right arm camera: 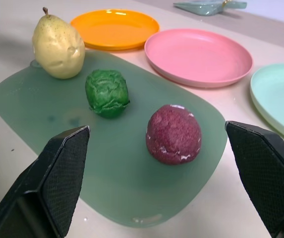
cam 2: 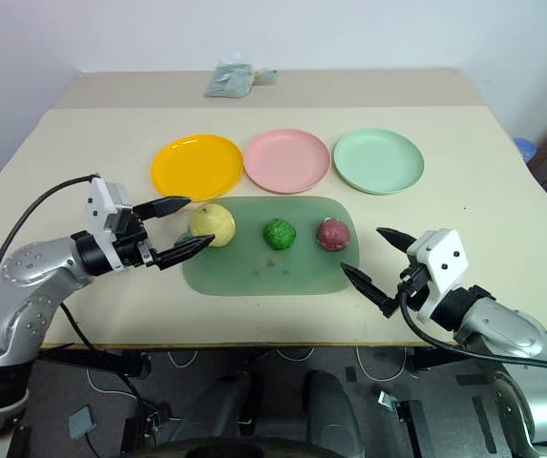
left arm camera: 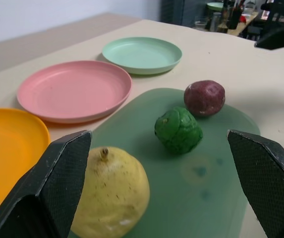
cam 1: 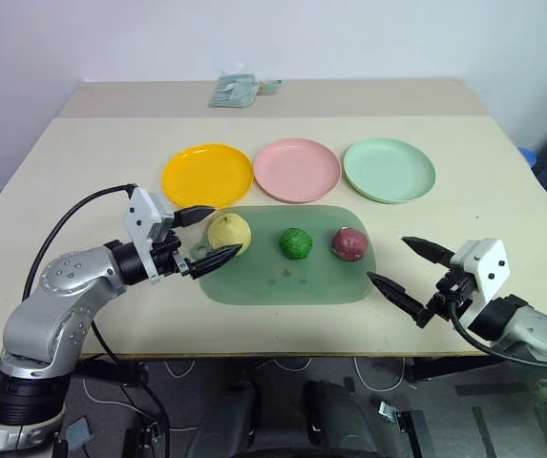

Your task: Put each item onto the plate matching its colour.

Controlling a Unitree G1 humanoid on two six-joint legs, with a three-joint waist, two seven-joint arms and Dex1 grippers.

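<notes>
Landmark: green mat [cam 1: 283, 277].
Pear [cam 1: 228, 230]: upright at the mat's left end, stem up, just ahead of the left gripper [cam 1: 210, 237], jaws wide, empty; nearer arm.
Green ball [cam 1: 296, 242]: mat centre.
Red ball [cam 1: 349, 242]: right end.
Right gripper [cam 1: 403, 269]: off the mat's right edge, jaws spread, empty.
Yellow plate [cam 1: 207, 175]: just beyond the pear.

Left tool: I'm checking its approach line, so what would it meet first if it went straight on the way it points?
Probably the yellow pear: the open left tool already flanks it on the green mat.
</notes>
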